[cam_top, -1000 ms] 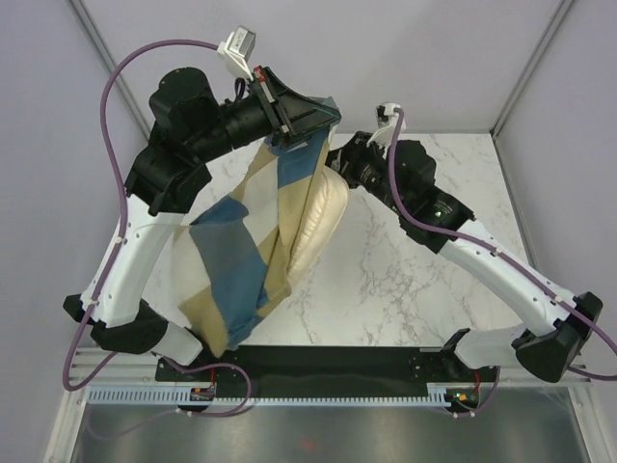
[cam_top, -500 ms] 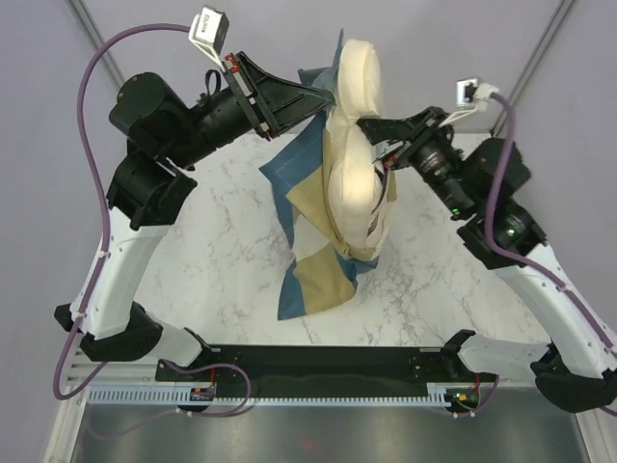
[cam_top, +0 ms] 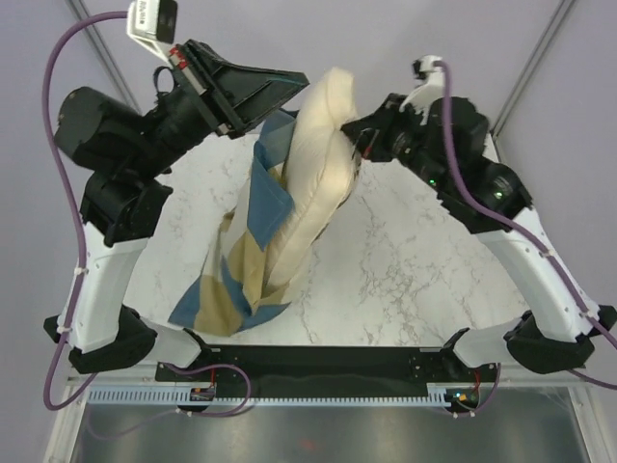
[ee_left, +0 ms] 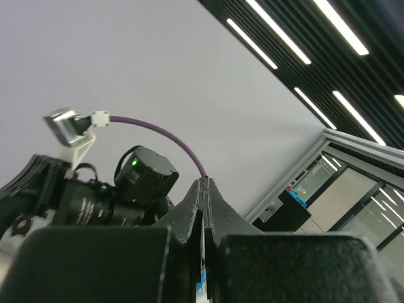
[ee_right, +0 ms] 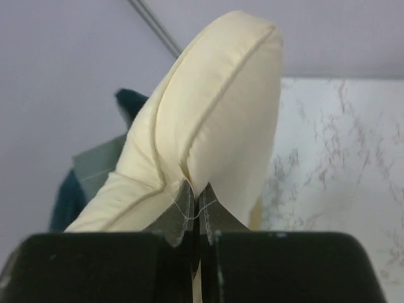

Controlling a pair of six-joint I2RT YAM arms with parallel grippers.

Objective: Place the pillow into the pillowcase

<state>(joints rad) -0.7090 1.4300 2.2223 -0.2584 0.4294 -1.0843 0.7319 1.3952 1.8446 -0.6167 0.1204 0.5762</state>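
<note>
The cream pillow [cam_top: 316, 164] hangs slanting above the table, and my right gripper [cam_top: 355, 131] is shut on its edge seam near the top. In the right wrist view the pillow [ee_right: 221, 101] bulges over the shut right gripper [ee_right: 196, 192]. The blue, tan and cream checked pillowcase [cam_top: 231, 280] drapes along the pillow's left side and lower end, down to the table. My left gripper [cam_top: 299, 79] is shut but empty, above the pillowcase's top edge. In the left wrist view only a blue sliver of the pillowcase [ee_left: 202, 281] shows beyond the shut left gripper [ee_left: 205, 184].
The white marble table [cam_top: 424, 280] lies under both arms. The black base rail [cam_top: 328, 362] runs along the near edge. Grey walls close in the back and sides. A purple cable [cam_top: 82, 34] loops over the left arm.
Both arms have lifted and swung. The pillow, bent double half a second ago, now hangs straighter. The pillowcase's lower end has swung left towards the front edge.
</note>
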